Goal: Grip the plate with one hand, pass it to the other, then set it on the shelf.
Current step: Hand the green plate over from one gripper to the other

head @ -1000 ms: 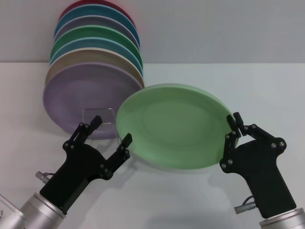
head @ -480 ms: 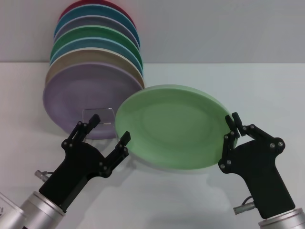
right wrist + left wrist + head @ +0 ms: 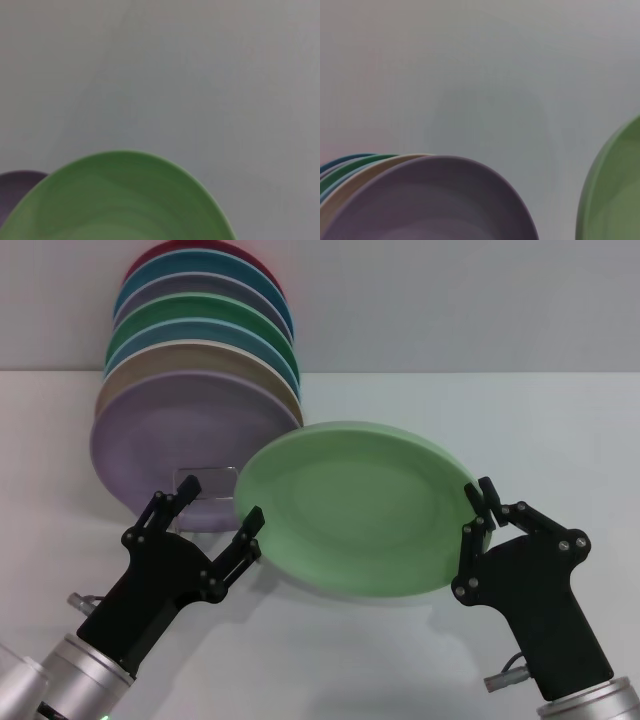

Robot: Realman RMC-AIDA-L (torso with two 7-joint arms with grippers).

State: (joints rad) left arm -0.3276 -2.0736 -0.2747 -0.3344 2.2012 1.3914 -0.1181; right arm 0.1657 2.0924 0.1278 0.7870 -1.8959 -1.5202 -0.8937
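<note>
Holding the plate (image 3: 355, 508) by its right-hand rim, my right gripper (image 3: 478, 508) has its fingers pinched together on the edge, and the mint-green disc hangs tilted in the air above the white table (image 3: 560, 440), between the two arms. My left gripper (image 3: 215, 510) sits at the plate's opposite edge with its fingers spread apart, one tip just beside the rim and not clamped on it as far as I can judge. Behind it stands the shelf (image 3: 208, 483), only its small front loop showing, with the lavender plate (image 3: 175, 440) foremost in the row of stacked plates (image 3: 200, 340). I judge the handover is about to happen, and that is where the risk lies: a smooth rim held at one point can pivot or slip if I release the right side before the left has closed firmly. A badly aimed left finger could also nudge the plate sideways or knock the lavender plate close behind it.
</note>
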